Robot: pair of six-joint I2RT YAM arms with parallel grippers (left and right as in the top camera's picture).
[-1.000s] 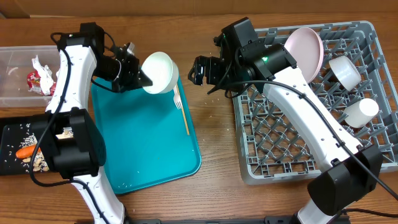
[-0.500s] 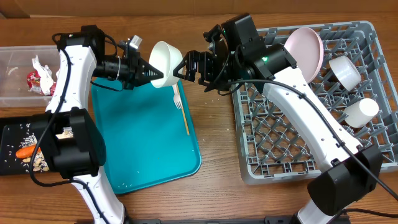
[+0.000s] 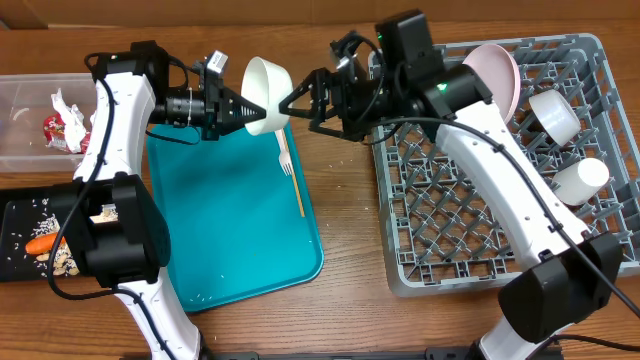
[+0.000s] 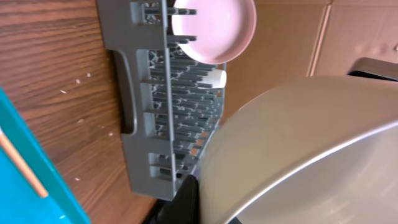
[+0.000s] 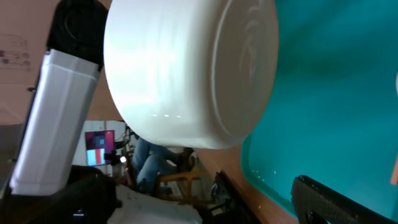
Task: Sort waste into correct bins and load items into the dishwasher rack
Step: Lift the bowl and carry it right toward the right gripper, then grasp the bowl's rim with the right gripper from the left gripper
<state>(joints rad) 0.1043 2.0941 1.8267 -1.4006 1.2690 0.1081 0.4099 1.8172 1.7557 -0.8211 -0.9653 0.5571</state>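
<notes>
White bowl in left tool

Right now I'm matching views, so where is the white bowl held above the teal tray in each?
Overhead: white bowl upper centre-left, over the tray's top edge.
Left wrist: fills the lower right.
Right wrist: upper centre, base showing.
Shared landmark: teal tray, centre-left overhead, lower left in left wrist, right side in right wrist.
</notes>
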